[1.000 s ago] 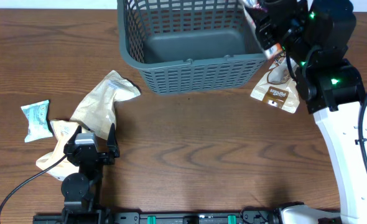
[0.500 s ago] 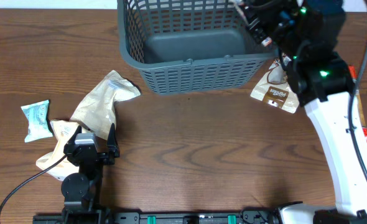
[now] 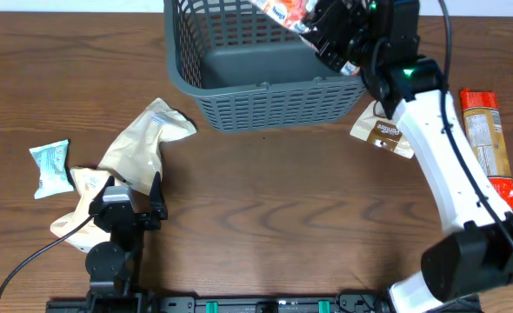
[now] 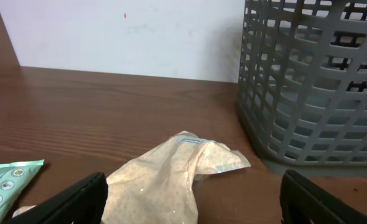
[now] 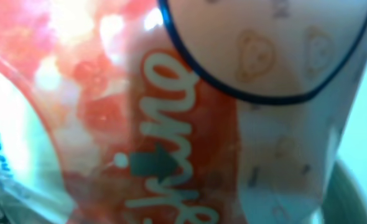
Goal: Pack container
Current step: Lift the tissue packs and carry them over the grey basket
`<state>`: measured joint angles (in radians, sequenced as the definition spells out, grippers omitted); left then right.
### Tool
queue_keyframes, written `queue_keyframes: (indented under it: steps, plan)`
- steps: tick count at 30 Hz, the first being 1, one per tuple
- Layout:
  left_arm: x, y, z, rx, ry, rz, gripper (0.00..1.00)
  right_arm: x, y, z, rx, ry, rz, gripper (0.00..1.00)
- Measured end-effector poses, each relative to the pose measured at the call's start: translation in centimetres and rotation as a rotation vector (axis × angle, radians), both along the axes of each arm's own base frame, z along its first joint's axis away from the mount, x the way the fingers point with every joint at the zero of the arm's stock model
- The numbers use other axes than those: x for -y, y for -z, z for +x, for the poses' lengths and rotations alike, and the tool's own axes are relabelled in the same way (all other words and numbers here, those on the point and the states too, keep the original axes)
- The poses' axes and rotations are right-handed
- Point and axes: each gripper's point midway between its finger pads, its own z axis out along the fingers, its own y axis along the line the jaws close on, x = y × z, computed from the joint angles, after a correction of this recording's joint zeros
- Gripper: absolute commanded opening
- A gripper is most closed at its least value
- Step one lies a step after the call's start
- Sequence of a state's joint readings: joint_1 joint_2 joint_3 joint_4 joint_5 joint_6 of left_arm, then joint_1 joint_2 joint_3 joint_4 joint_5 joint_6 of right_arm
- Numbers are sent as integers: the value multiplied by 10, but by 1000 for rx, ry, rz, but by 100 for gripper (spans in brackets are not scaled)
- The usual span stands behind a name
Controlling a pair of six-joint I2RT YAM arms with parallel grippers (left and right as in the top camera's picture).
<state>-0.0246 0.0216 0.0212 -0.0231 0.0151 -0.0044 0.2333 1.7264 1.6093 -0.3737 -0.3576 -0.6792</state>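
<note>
The container is a large dark grey lattice basket at the top centre of the table; its wall also shows in the left wrist view. My right gripper is over the basket's right side, shut on a red and white snack packet held above the basket's inside. That packet fills the right wrist view and hides the fingers. My left gripper rests open and empty at the lower left, above the tan packets.
A tan packet, a teal packet and a second tan packet lie at the left. A brown and white pouch lies right of the basket. A red and yellow packet lies at the right edge.
My right arm has swung left from the basket's right rim to over its inside, carrying the red and white packet. The left arm has not moved.
</note>
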Motion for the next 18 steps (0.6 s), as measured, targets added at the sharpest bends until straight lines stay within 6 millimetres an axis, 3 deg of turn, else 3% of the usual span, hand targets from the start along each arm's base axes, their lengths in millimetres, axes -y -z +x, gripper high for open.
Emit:
queue_keyframes:
  steps: [3,7,18]
  plan:
    - [0,0,0,0,0,0,81,-1,26,-4,-82,-19,-29,12]
    - [0,0,0,0,0,0,81,0,33,-14,-131,-50,-69,18]
    - [0,0,0,0,0,0,81,-2,49,-36,-242,-109,-97,21]
